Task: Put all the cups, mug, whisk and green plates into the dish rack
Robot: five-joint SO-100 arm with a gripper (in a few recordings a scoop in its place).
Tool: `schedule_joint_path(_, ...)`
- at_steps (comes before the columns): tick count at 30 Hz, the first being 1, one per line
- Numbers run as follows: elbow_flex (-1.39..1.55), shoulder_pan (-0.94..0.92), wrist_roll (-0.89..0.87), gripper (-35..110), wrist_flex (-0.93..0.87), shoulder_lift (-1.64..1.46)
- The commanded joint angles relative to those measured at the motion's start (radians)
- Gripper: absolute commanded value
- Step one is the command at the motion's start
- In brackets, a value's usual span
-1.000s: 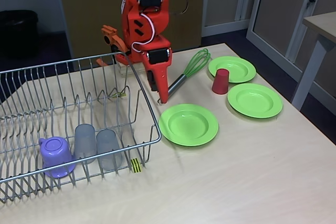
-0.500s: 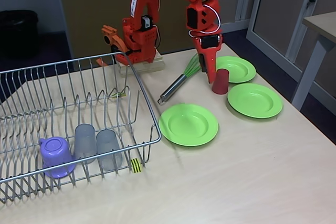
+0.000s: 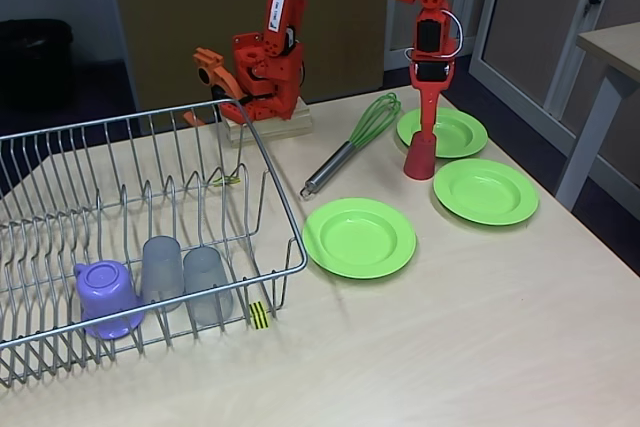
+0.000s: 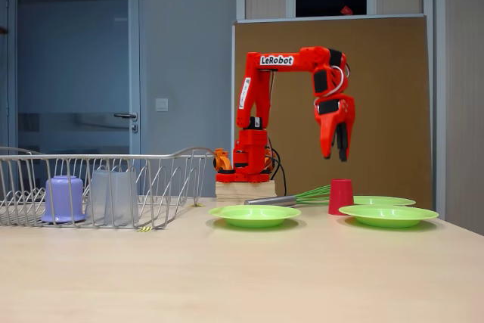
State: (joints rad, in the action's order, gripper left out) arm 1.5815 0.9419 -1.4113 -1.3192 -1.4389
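3 green plates [image 3: 359,237], 1 red cup [image 3: 419,155], 2 grey cups [image 3: 185,277] in rack [image 3: 283,209]

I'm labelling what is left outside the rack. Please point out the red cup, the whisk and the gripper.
red cup [image 3: 420,158]: a fixed view, on its side wall.
whisk [image 3: 372,122]: a fixed view, on its green wire loops.
gripper [image 4: 336,158]: a fixed view, midway between its fingertips.

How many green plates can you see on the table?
3. One green plate lies nearest the dish rack. One lies to its right in that fixed view. One is farther back, behind the red cup. None looks hidden.
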Motion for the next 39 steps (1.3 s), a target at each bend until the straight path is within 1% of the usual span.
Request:
schedule_joint_path(1,0.054,0.054,-0.097,36,0.097,-0.005)
schedule_joint_path(4,0.087,0.081,-0.147,36,0.164,0.012)
schedule_joint_path(9,0.114,0.114,-0.206,36,0.215,0.025)
schedule_joint_path(15,0.181,0.132,-0.233,36,0.287,0.025)
schedule_joint_path(26,0.334,0.095,-0.160,34,0.383,-0.041)
schedule_joint_path(39,0.337,0.061,-0.094,21,0.416,-0.040)
